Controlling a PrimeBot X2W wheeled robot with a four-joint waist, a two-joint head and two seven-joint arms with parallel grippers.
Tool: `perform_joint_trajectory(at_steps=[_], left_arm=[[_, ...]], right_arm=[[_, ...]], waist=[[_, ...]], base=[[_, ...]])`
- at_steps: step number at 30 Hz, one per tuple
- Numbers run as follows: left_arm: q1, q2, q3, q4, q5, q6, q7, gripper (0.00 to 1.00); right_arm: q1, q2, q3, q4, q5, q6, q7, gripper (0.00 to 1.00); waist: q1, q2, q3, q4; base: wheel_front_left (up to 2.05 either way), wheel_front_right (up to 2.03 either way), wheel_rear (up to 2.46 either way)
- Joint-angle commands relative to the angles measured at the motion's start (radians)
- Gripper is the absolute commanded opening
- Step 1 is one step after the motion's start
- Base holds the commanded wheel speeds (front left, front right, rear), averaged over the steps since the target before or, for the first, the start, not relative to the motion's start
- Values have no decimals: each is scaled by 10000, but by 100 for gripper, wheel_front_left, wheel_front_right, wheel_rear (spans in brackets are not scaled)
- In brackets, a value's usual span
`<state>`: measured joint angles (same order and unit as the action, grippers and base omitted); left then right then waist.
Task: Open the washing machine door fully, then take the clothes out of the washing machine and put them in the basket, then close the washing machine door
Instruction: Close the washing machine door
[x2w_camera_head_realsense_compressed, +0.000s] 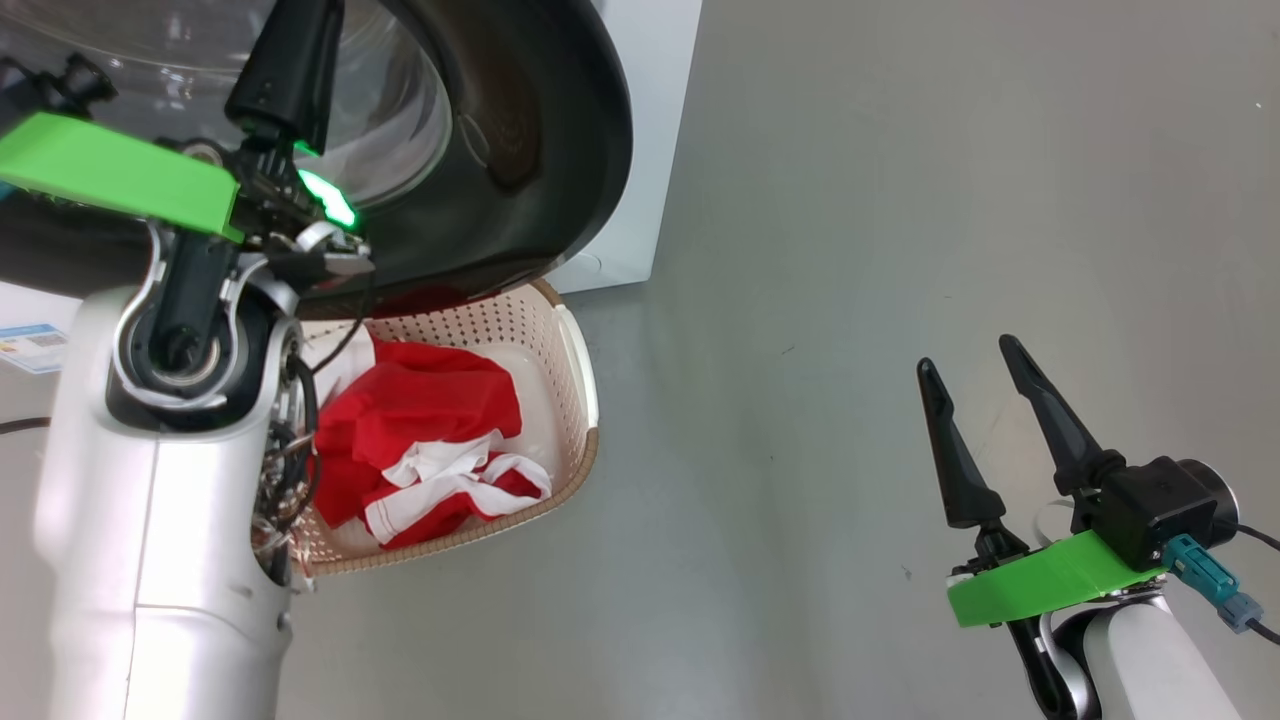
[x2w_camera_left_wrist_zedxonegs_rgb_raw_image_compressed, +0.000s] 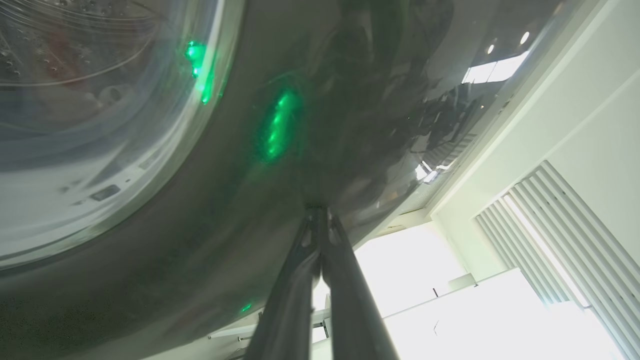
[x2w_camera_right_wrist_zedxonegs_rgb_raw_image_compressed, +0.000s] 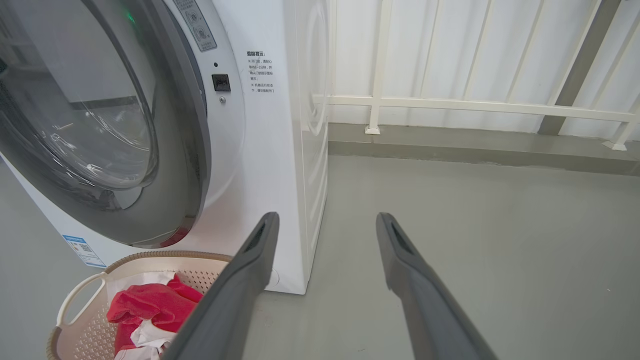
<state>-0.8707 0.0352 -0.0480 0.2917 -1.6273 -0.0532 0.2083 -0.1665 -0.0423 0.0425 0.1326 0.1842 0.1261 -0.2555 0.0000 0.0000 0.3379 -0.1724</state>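
Note:
The washing machine door (x2w_camera_head_realsense_compressed: 540, 150), a glossy black rim around clear glass, hangs over the basket (x2w_camera_head_realsense_compressed: 585, 380). My left gripper (x2w_camera_head_realsense_compressed: 290, 60) is shut, and in the left wrist view its fingertips (x2w_camera_left_wrist_zedxonegs_rgb_raw_image_compressed: 318, 212) press on the door's black rim (x2w_camera_left_wrist_zedxonegs_rgb_raw_image_compressed: 225, 200). The red and white clothes (x2w_camera_head_realsense_compressed: 420, 410) lie in the cream basket. My right gripper (x2w_camera_head_realsense_compressed: 966, 354) stands open and holds nothing, low over the floor to the right. The right wrist view has the washing machine (x2w_camera_right_wrist_zedxonegs_rgb_raw_image_compressed: 265, 150), the door (x2w_camera_right_wrist_zedxonegs_rgb_raw_image_compressed: 190, 150) close to its front, the basket (x2w_camera_right_wrist_zedxonegs_rgb_raw_image_compressed: 165, 256), the clothes (x2w_camera_right_wrist_zedxonegs_rgb_raw_image_compressed: 150, 305) and the right gripper (x2w_camera_right_wrist_zedxonegs_rgb_raw_image_compressed: 327, 216).
Grey floor (x2w_camera_head_realsense_compressed: 900, 200) stretches to the right of the machine. A white railing (x2w_camera_right_wrist_zedxonegs_rgb_raw_image_compressed: 450, 105) and a low grey ledge (x2w_camera_right_wrist_zedxonegs_rgb_raw_image_compressed: 475, 145) stand behind it. A blue label (x2w_camera_right_wrist_zedxonegs_rgb_raw_image_compressed: 82, 247) is stuck low on the machine's front. My pale left forearm (x2w_camera_head_realsense_compressed: 150, 520) covers the basket's left side.

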Motion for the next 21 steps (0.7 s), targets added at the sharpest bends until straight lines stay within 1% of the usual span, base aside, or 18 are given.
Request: perform_joint_trajectory(at_steps=[1,5,10,11,12,13,18,21], left_arm=[[-279,304,256,-92,136,-126,-73,0],[-149,294,252,130,110,-222,-65,0],[169,280,301,287,24,-159,-93,0],[274,279,309,282,15,-141,-99,27],[393,277,327,264,-5,-116,-109,60],[522,276,350,225,-19,-92,-123,100],[1317,334,434,-150,-21,45,-153,100],[1926,415,420,-443,160,33,-254,100]], right_arm=[[-168,-79,196,-230,-22,46,-63,100],[-123,-79,160,-180,-28,46,-63,100],[-30,-79,149,-147,-20,46,-63,100],[-8,-79,141,-139,-3,46,-63,100],[11,-79,139,-127,6,46,-63,100],[25,-79,143,-117,13,46,-63,100],[49,-79,108,-48,55,46,-63,100],[81,-79,74,9,60,46,-63,100]], waist=[[0,0,-41,-12],[0,0,-199,39],[0,0,-417,160],[0,0,-467,204],[0,0,-517,250],[0,0,-567,296],[0,0,-821,589],[0,0,-1029,820]], base=[[0,0,0],[0,0,0],[0,0,0],[0,0,0],[0,0,0],[0,0,0],[0,0,0],[0,0,0]])
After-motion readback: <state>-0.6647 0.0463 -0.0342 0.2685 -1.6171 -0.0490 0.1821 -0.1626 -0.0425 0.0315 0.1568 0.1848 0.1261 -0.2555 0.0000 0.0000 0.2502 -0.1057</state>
